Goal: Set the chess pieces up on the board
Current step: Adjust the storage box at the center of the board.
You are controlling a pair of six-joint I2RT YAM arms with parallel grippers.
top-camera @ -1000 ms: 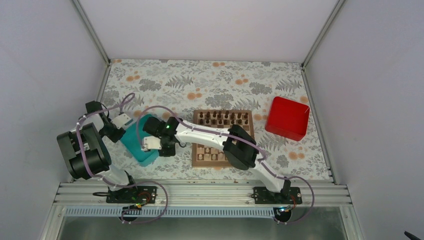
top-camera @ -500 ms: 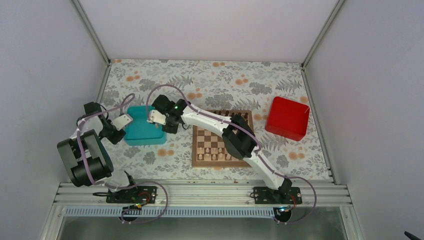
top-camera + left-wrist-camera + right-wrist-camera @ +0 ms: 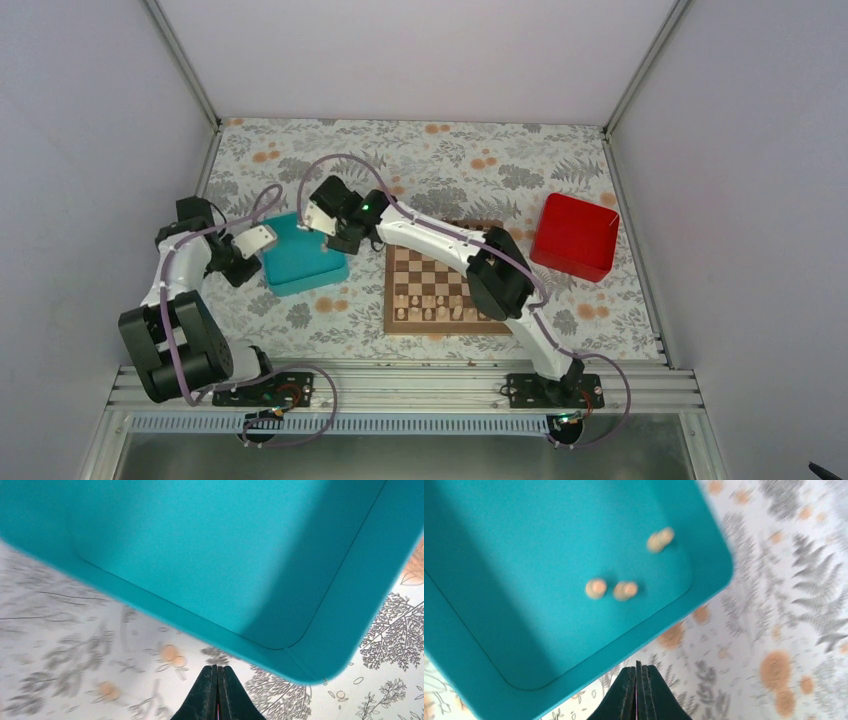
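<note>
Some chess pieces [image 3: 430, 312] stand on your board [image 3: 425, 268]; others lie in the teal tray [image 3: 499, 645]. Your left pincer [image 3: 217, 672] and right pincer [image 3: 638, 672] are clenched, empty.

Bright, even light with soft shadows; both wrist views look motion-blurred.

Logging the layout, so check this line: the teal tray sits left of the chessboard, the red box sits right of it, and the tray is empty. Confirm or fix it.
The teal tray is not empty: the right wrist view shows a few pale pieces lying in it. The rest stands: tray left of the board, red box right of it.
</note>
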